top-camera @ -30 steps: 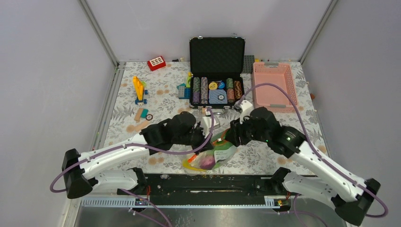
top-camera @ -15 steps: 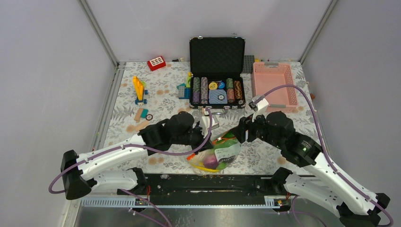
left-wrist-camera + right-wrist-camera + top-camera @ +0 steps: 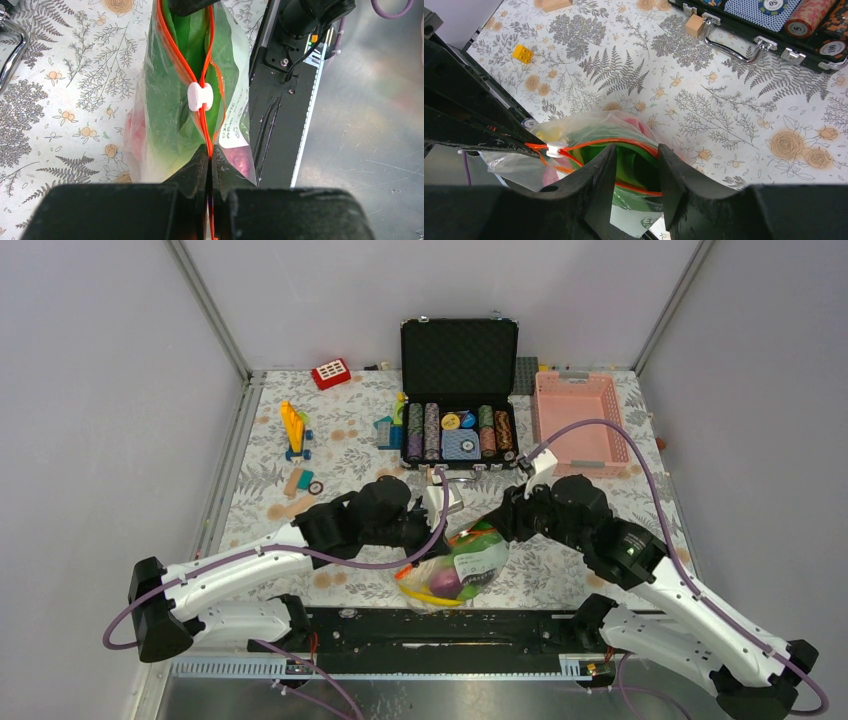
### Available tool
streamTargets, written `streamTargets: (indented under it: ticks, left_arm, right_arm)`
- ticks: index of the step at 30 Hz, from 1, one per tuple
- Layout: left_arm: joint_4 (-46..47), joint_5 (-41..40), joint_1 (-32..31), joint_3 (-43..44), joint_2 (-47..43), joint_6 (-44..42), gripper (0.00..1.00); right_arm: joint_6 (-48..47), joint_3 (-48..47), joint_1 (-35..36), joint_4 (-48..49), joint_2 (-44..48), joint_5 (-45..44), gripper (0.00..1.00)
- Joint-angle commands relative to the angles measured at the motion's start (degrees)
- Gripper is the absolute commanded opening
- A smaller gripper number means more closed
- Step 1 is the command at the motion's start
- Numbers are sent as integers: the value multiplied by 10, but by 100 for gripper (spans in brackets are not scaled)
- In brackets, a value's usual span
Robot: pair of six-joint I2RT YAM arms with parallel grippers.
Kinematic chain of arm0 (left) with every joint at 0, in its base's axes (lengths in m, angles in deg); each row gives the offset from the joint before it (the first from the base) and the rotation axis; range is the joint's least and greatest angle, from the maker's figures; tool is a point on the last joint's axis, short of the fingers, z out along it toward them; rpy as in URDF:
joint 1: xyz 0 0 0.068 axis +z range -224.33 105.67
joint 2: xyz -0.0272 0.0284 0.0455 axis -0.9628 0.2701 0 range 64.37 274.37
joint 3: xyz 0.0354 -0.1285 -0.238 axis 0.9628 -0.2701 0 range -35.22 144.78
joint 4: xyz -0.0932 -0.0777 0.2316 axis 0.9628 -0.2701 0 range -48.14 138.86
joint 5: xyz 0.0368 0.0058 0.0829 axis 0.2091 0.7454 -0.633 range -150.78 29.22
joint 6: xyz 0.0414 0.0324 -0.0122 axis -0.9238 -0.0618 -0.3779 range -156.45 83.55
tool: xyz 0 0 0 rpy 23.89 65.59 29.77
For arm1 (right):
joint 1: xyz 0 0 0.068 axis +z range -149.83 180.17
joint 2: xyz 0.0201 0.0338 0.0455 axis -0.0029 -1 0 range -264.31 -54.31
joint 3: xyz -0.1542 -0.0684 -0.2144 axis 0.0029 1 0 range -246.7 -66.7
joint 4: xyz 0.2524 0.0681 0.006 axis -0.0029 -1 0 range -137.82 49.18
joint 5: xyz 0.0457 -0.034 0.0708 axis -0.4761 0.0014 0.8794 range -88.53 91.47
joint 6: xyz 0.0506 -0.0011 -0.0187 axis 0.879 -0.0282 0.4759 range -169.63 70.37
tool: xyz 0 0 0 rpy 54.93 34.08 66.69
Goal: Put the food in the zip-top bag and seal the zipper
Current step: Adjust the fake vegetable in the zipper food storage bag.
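Note:
The clear zip-top bag (image 3: 470, 562) hangs between both grippers near the table's front edge. Green food (image 3: 165, 100) fills it, with a purple ball (image 3: 445, 583) and a yellow banana (image 3: 428, 594) at the bottom. My left gripper (image 3: 210, 160) is shut on one end of the orange-red zipper (image 3: 172, 45). The white slider (image 3: 200, 96) sits just ahead of its fingertips. Beyond the slider the mouth gapes. My right gripper (image 3: 636, 155) is at the other end, jaws apart, straddling the gaping mouth (image 3: 609, 141) without pinching it.
An open black case of poker chips (image 3: 458, 430) stands behind the bag, and a pink basket (image 3: 580, 420) is at the back right. Building blocks (image 3: 293, 428) lie at the back left. The black base rail (image 3: 440, 625) runs just under the bag.
My right arm swung its wrist out to the right, then edged back to the bag's mouth. The bag rose and turned slightly. The left gripper kept its hold.

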Motion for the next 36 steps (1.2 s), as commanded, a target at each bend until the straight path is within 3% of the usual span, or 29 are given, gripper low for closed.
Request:
streamTargets:
  ticks: [1,6,14,25,32,36]
  left_arm:
    - [70,-2,0,3,-9,3,0]
    - [76,1,1,1,-9,9,0]
    - [77,10,0,2,-6,6,0]
    - [77,-2,0,5,-3,4,0]
    - [73,-21,0,2,-2,5,0]
    - [72,-18,0,6,-1,2,0]
  right_arm:
    - [11,13,5,11,16,13,42]
    - [10,20,5,11,13,23,35]
    - [31,32,5,31,-15,26,33]
    - [52,55,6,71,-93,174,3]
    - [26,78,19,100,-84,345,4]
    - [1,80,19,107,-77,441,16]
